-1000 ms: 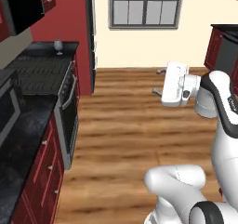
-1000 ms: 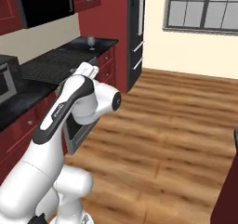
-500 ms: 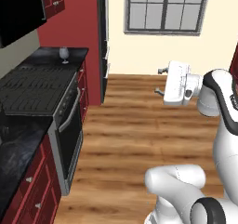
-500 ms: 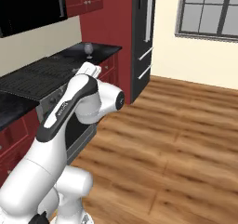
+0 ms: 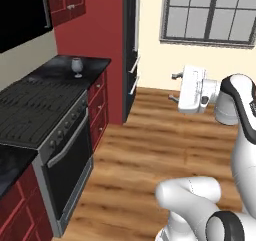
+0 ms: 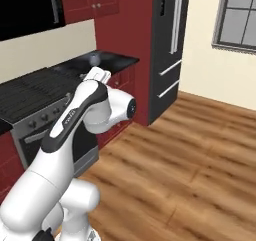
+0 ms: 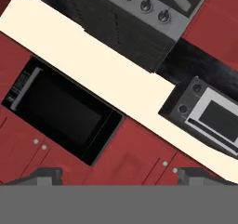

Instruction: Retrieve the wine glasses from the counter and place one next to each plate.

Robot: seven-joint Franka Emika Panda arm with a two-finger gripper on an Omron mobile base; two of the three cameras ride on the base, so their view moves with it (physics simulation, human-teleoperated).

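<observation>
**Glass still on the desk, fetching not yet begun**

At the far left of the left base view, a stove (image 5: 40, 102) is seen set into the black desk (image 5: 95, 64). Just beyond it, one wine glass (image 5: 76, 66) is seen standing upright on the desk, beside the red cabinet wall. A second glass and the plates cannot be made out. Further right, a dark fridge (image 5: 131, 45) is seen, then the gripper (image 5: 175, 87), held in the air over the wooden floor (image 5: 145, 150), well apart from the glass. Its fingers (image 7: 46, 175) are spread wide and nothing is held. The task is judged barely started: both glasses are left to be collected and placed.
</observation>
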